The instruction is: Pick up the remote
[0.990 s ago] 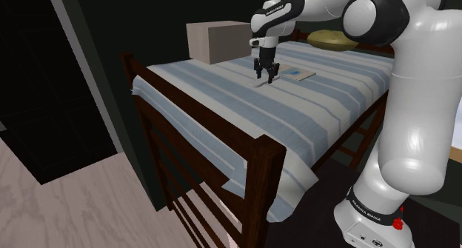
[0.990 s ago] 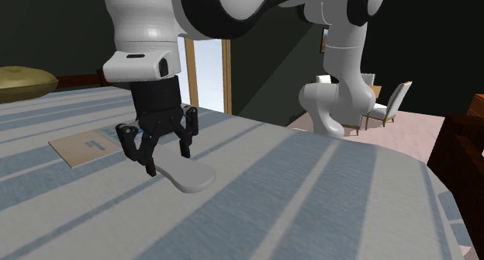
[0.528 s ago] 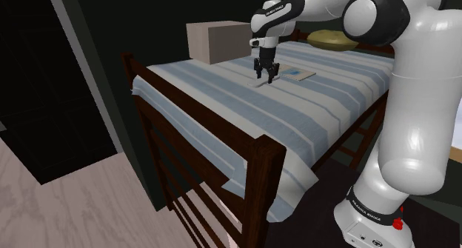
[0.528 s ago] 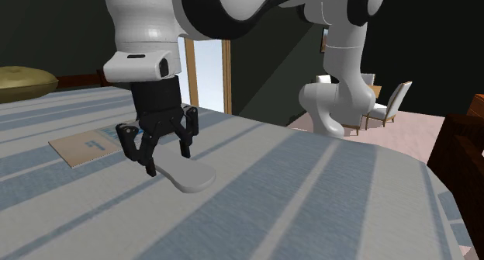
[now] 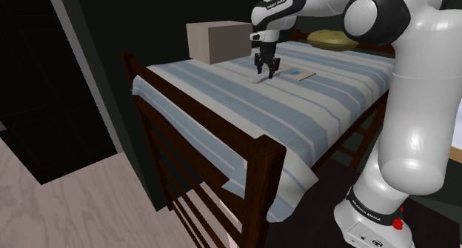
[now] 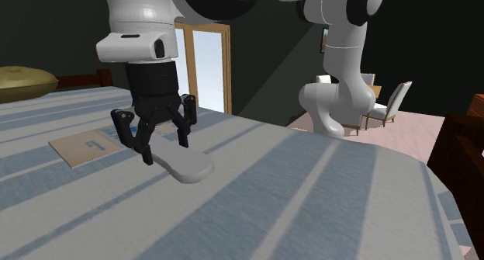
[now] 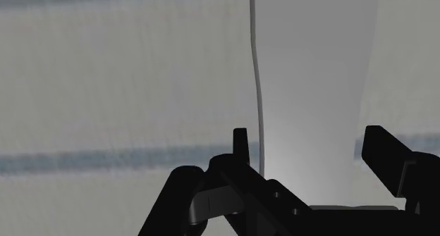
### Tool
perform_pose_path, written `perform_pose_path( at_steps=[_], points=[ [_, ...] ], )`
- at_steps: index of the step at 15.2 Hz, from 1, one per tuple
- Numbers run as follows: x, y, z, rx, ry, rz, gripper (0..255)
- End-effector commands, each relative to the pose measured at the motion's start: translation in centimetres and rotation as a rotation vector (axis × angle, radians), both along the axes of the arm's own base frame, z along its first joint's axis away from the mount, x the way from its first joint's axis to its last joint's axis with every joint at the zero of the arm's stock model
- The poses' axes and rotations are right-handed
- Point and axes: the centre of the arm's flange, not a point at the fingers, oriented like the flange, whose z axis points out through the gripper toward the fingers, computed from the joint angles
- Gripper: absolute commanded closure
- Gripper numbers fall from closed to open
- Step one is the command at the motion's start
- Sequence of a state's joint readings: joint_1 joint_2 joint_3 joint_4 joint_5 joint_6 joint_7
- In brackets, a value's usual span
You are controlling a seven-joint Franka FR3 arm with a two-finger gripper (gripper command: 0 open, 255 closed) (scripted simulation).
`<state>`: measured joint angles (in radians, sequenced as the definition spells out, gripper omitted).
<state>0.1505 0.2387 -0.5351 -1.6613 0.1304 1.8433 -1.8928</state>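
Observation:
The remote (image 6: 186,167) is a flat, plain whitish slab over the striped bedspread (image 6: 326,196). My black gripper (image 6: 159,146) points down and is shut on the remote's end nearer the pale book, while the other end sticks out toward the second exterior view's right. In the wrist view the remote (image 7: 310,94) lies between my two fingers (image 7: 240,139), and both press its long edges. The shoulder view shows the gripper (image 5: 264,74) far out over the middle of the bed, with the remote (image 5: 257,81) a small pale sliver under it.
A pale book (image 5: 300,74) lies flat just beyond the gripper. An olive pillow (image 5: 329,38) and a beige box (image 5: 215,41) stand at the bed's far side. The dark wooden footboard (image 5: 215,128) edges the bed. Chairs (image 6: 388,103) stand behind the arm's base.
The gripper has risen a little and shifted toward the book. The remote has come up with it.

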Motion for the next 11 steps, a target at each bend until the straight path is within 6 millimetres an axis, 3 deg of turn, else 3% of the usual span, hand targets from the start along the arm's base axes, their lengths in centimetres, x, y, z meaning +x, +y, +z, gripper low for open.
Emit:
perform_pose_path(
  at_steps=[1, 9, 11],
  points=[
    [-0.1, 0.1, 1.1, 0.0, 0.0, 0.0, 255],
    [-0.1, 0.1, 5.3, 0.0, 0.0, 0.0, 255],
    [-0.1, 0.1, 5.4, 0.0, 0.0, 0.0, 255]
  ],
)
